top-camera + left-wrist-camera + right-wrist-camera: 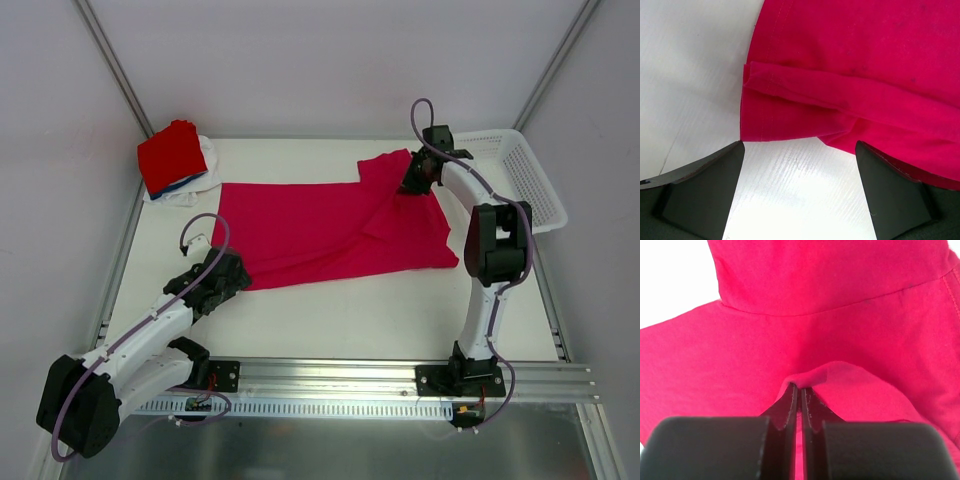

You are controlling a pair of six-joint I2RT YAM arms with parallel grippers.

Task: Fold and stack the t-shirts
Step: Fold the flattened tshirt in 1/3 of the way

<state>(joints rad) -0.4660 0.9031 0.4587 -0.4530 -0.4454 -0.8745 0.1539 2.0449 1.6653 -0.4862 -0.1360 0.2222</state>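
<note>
Above, in the top external view, the crimson-pink t-shirt (330, 230) is lying spread across the table (350, 320), stretching between the two sets of fingers. The right gripper (408, 186) is pinching a raised fold at the far sleeve end. The left gripper (236, 270) is hovering just short of the near hem corner. Well beyond the left fingers a folded stack (175, 160), bright red on top, is sitting at the far corner. Outboard of the right fingers a white mesh basket (525, 170) is resting. Neither is touching the spread cloth or blocking it.

Left wrist view: the fingers (700, 190) are standing wide and empty. The doubled hem corner is lying just ahead of their tips, nearer the left one.

Right wrist view: the fingers (787, 405) are pressing together on a small peak of cloth. The shirt is looking soft, light and limp. It is likely to sag and crease when lifted, so hems and corners are offering the surest hold.
</note>
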